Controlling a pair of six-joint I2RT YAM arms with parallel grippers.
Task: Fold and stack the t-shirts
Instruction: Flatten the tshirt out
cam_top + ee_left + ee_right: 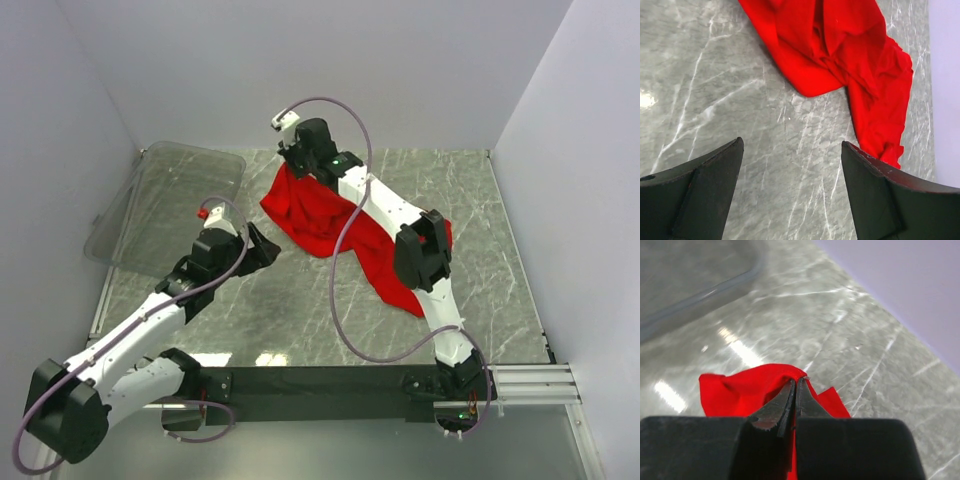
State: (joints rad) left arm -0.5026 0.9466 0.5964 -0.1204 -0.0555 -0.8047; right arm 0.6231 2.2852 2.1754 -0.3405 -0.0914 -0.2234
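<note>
T-shirt: the red t-shirt (305, 215) lies crumpled right of centre on the table (300, 310), trailing from the far middle to the near right.
Handling: likely light, limp and soft. It should sag and bunch when lifted, and it is not fragile.
Where to hold: probably two separate edge points, such as the shoulders or hem corners, to spread it flat.
Right gripper (796, 385): fingers (785, 405) pressed together, clamped on a fold at the shirt's far edge.
Left gripper (792, 145): fingers wide apart, empty, above bare table left of the shirt.
Beyond: clear bin (170, 200), far left.
</note>
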